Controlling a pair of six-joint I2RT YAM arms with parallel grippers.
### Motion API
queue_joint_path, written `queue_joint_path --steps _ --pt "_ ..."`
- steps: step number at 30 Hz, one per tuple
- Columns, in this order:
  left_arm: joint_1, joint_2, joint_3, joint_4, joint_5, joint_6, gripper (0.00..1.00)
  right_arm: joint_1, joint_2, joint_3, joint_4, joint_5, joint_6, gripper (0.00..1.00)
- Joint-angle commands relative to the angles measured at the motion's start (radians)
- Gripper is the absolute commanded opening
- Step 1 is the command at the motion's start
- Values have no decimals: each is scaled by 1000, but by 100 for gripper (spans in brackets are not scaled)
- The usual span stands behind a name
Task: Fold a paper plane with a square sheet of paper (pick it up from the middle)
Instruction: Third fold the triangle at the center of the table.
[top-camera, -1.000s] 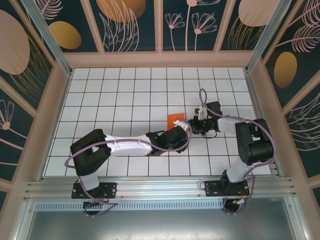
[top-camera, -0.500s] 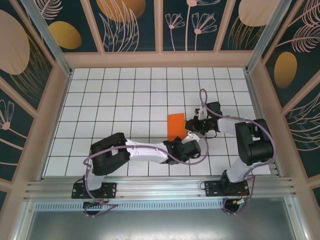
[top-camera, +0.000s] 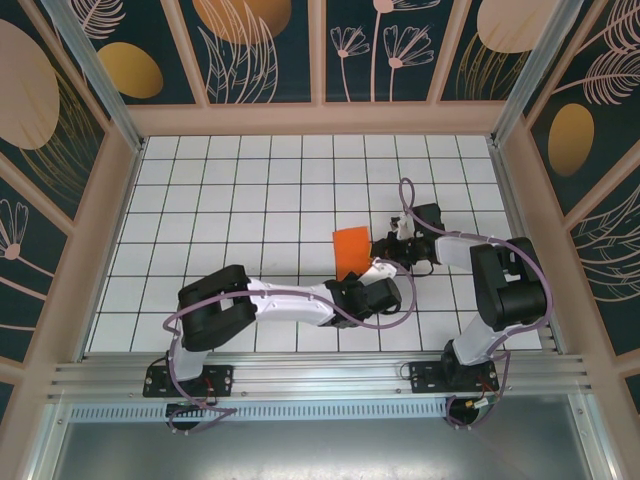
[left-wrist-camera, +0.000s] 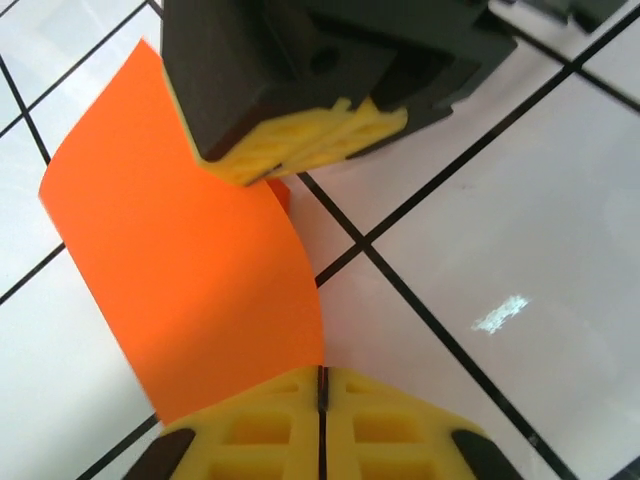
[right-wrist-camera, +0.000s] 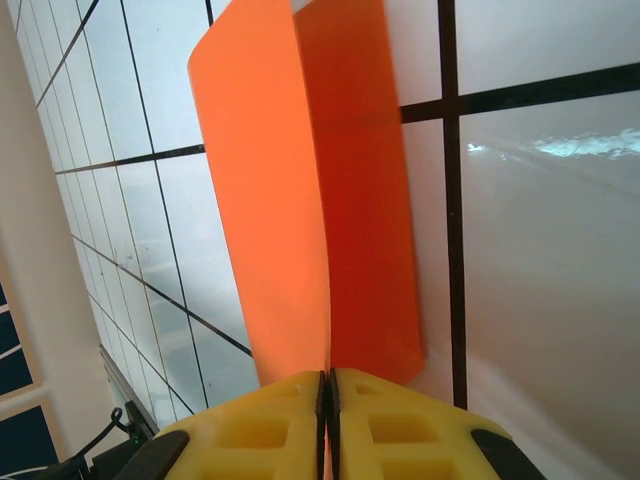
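You're looking at a lab-style robot cell: a white gridded counter (top-camera: 230, 190) boxed in by leaf-patterned wall panels (top-camera: 265, 50), aluminium rails (top-camera: 320, 378) along its near edge.

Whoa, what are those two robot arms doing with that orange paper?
They are working on folding it. The left fingers and the right fingers are both shut on the square sheet of paper, one on each side. The sheet is bent over on itself in a curve, with no plane shape yet.

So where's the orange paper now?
Seen from above, the thin bright orange paper sheet is just right of centre over the white tiled table, held by the left claw and right claw.
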Motion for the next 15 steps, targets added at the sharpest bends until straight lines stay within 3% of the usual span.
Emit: queue_joint_path --steps 1,11,15 --pt "-4 -47 -19 44 4 3 0 7 -14 0 -14 9 -8 13" --pt "33 -106 -82 102 109 -30 0 7 -32 13 -43 15 -31 16" --pt "60 -156 -152 155 185 -58 0 4 -53 23 -75 25 -53 24"
